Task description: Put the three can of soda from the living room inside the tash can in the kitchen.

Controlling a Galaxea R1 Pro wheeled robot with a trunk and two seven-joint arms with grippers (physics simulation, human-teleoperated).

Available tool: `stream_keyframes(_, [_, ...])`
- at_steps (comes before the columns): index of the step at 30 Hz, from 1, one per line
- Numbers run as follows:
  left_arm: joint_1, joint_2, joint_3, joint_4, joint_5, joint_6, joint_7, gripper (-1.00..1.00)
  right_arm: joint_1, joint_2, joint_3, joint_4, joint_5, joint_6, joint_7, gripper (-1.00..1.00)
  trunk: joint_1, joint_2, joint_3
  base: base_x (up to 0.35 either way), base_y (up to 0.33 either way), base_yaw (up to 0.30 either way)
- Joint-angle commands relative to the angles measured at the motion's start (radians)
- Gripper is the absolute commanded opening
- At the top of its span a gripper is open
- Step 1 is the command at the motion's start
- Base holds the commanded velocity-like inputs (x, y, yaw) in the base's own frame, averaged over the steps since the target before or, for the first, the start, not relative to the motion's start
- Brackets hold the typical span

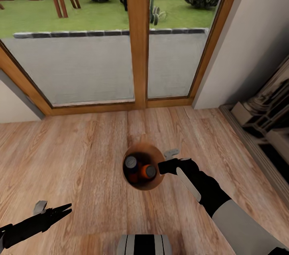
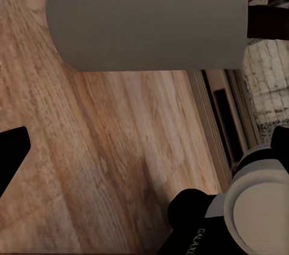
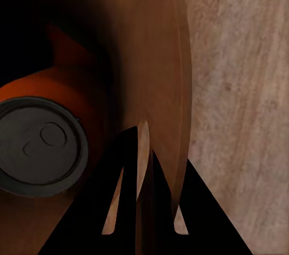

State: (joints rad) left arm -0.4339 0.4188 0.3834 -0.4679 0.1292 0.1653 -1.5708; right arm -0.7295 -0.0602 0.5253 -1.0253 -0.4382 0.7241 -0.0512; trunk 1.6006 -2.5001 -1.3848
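Observation:
The tash can (image 1: 145, 148), a small round bucket with a copper-brown inside, hangs just above the wood floor in the head view. My right gripper (image 1: 162, 166) is shut on its rim at the right side. Inside it stand cans of soda: one silver top (image 1: 130, 162) and an orange can (image 1: 149, 172) show. The right wrist view shows the bucket's inner wall (image 3: 150, 38), an orange can (image 3: 39, 147) and my right gripper (image 3: 139, 132) pinching the rim. The left wrist view shows the bucket's grey outside (image 2: 150, 20). My left gripper (image 1: 68, 208) hangs low at the left, open and holding nothing.
Wood-framed glass doors (image 1: 137, 46) stand straight ahead, with a patio and lawn beyond. A pale ornate fireplace surround (image 1: 265, 122) runs along the right. White wall corners flank the doors. Wood floor (image 1: 80, 154) lies all around, and my base (image 1: 144, 245) shows at the bottom.

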Motion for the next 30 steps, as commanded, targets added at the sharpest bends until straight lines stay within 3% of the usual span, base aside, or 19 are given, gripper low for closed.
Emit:
stream_keyframes(1, [0.000, 0.000, 0.000, 0.000, 0.000, 0.000, 0.000, 1.00, 0.000, 0.000, -0.001, -0.001, -0.019, -0.002, 0.005, -1.00, 0.000, 0.000, -0.004, 0.000, 0.000, 0.000])
stream_keyframes(7, [0.000, 0.000, 0.000, 0.000, 0.000, 0.000, 0.000, 1.00, 0.000, 0.000, -0.001, -0.001, -0.019, -0.002, 0.005, -1.00, 0.001, -0.001, -0.008, 0.000, 0.000, 0.000])
stream_keyframes(14, [0.000, 0.000, 0.000, 0.000, 0.001, -0.001, 0.000, 1.00, 0.000, 0.000, -0.001, -0.001, -0.019, -0.002, 0.005, -1.00, 0.004, -0.002, -0.035, 0.000, 0.000, 0.000])
stream_keyframes(30, [0.000, 0.000, 0.000, 0.000, 0.000, 0.000, 0.000, 1.00, 0.000, 0.001, -0.001, -0.001, -0.019, -0.002, 0.005, -1.00, 0.004, -0.002, -0.035, 0.000, 0.000, 0.000])
